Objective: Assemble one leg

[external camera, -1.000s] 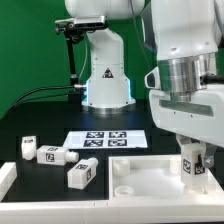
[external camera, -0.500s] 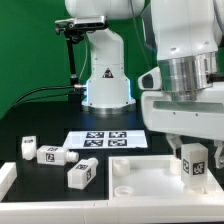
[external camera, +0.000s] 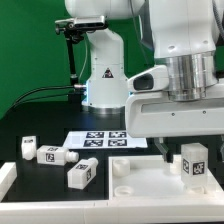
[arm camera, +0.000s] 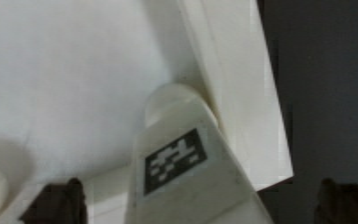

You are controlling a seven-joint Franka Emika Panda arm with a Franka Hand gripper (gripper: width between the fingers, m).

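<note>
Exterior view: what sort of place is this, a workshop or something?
Probably a robotics research lab: a robot arm at a black table, a green backdrop, and a marker board and small legs bearing black-and-white square tags.

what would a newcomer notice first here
The gripper hangs open over a leg that stands upright on the white panel, at the exterior view's right. Three more legs lie loose at that view's left. The marker board lies in the middle behind them.
</note>
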